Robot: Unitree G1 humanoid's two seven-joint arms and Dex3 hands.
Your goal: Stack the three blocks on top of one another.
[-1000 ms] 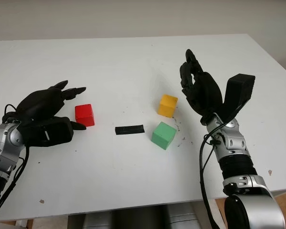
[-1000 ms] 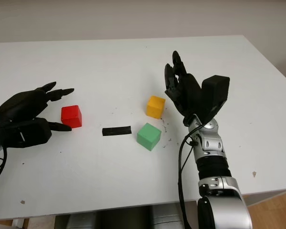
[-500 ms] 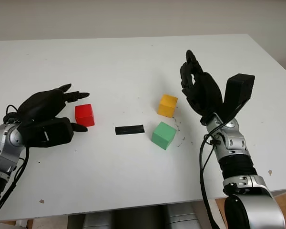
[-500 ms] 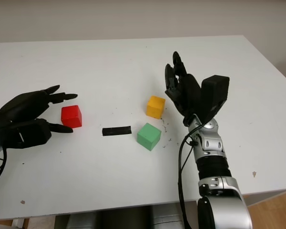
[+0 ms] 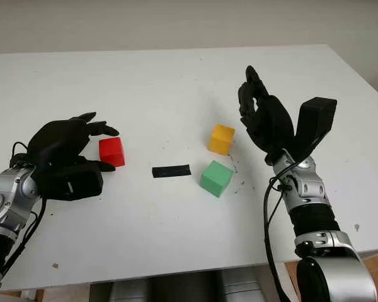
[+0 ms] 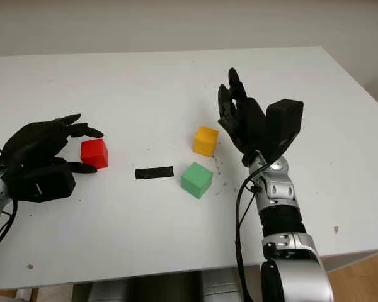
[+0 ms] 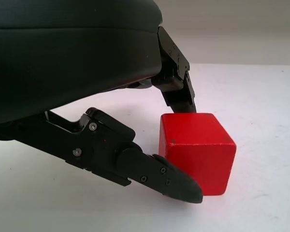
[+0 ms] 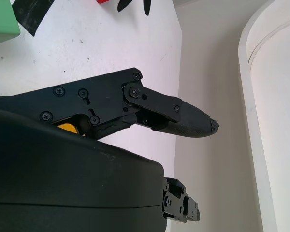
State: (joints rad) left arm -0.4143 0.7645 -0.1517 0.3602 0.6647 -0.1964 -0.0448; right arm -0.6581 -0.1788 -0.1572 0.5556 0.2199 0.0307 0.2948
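In the right wrist view the green block [image 8: 1, 19] is cut by the edge. The yellow block [image 8: 67, 127] peeks from behind the right hand [image 8: 77, 183].

The two head eyes looked forward and down over the white table [image 5: 176, 82] — sharing nearly all of it. Each wrist camera sat close behind its own hand — facing along its fingers.

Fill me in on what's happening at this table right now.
Nothing is stacked yet: the red block, yellow block and green block all sit apart on the white table, with a black strip between them. The left hand is open around the red block, fingers on either side, not yet gripping. The right hand is open, raised beside the yellow block.
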